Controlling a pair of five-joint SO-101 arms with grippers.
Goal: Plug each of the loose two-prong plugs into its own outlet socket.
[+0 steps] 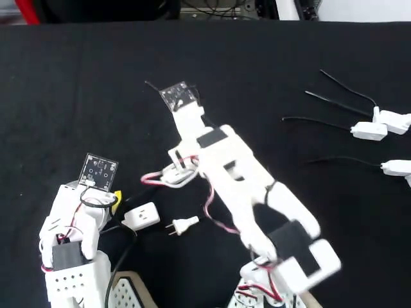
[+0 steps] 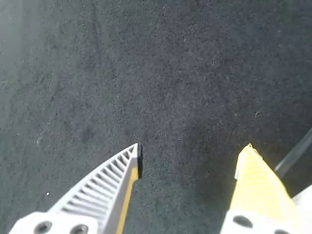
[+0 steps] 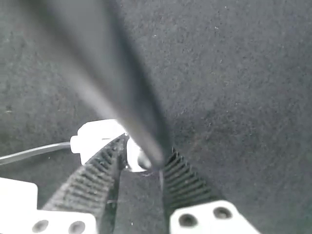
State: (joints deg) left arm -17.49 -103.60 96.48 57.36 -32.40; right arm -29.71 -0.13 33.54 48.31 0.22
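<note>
Right gripper (image 3: 144, 153) clamped on white plug (image 3: 97, 134), fingertips only: plug could twist or slip when pushed. Left gripper (image 2: 193, 148) apart, near socket (image 1: 141, 217).

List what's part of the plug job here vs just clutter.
Job: outlet socket; loose plug beside it; white corded plug, held by right gripper; four corded white pieces off to the right, probably more plugs or sockets.
Clutter: red object and cables in the background.
</note>
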